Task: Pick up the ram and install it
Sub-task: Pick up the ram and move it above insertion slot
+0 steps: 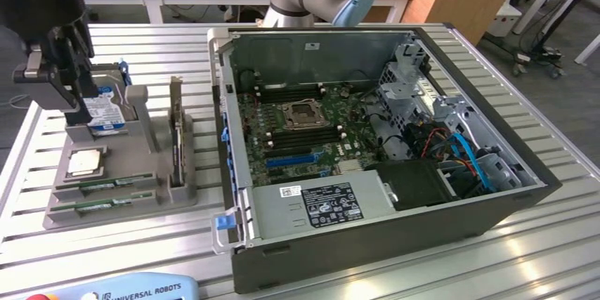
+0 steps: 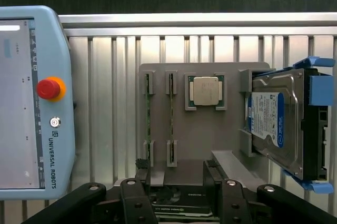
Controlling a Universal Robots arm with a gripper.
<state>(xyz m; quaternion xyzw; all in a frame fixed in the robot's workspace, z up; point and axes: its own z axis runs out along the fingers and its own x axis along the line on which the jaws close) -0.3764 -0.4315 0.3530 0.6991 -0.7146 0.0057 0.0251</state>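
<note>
At the exterior view's left, the gripper [image 1: 61, 89] hangs over the hard drive [image 1: 105, 107], its claw spread wide and holding nothing. Beneath it a grey holder [image 1: 140, 205] carries the hard drive standing on edge and a square processor [image 1: 84, 163]. At the holder's near end, the first ram stick [image 1: 105, 185] and the second ram stick [image 1: 101, 206] lie side by side in their slots, apart from the claw. A control tablet [image 1: 122, 289] lies at the front edge. Further right stands the open computer case [image 1: 375, 244], with its motherboard [image 1: 347, 138] exposed.
</note>
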